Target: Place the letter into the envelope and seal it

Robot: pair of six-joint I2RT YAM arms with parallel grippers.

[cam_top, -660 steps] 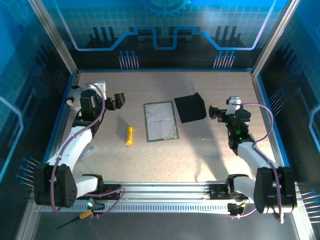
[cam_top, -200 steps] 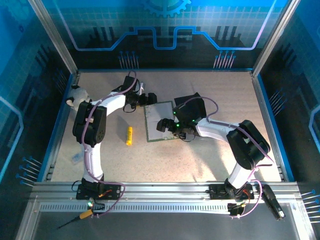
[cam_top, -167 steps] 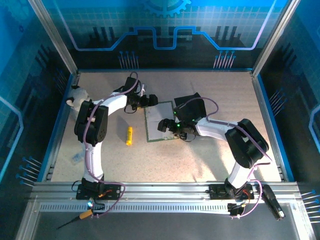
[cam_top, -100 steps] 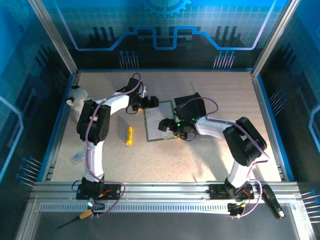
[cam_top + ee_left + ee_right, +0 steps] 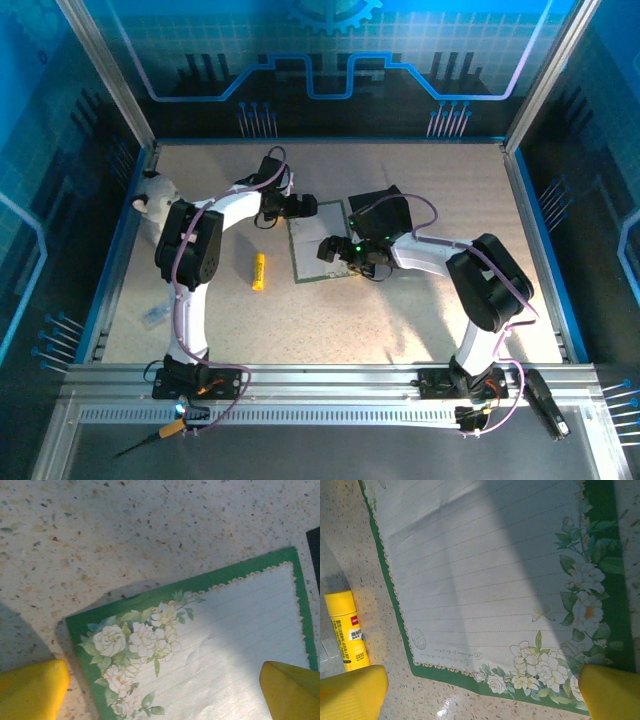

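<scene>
Both arms just swung in: L pincer point(image 5: 299, 205) at far-left corner of letter point(image 5: 305, 242), R pincer point(image 5: 331, 251) over its near edge. Both wide open, empty. Grab next, prob.

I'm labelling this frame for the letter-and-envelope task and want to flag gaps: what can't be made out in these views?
1. Envelope, top view: the right arm covers its near edge; flap state unclear.
2. Letter, right wrist view: printed script near its corner too small to read.
3. Left gripper, left wrist view: whether it touches the letter cannot be judged.
4. Yellow stick, right wrist view: label too small.
</scene>
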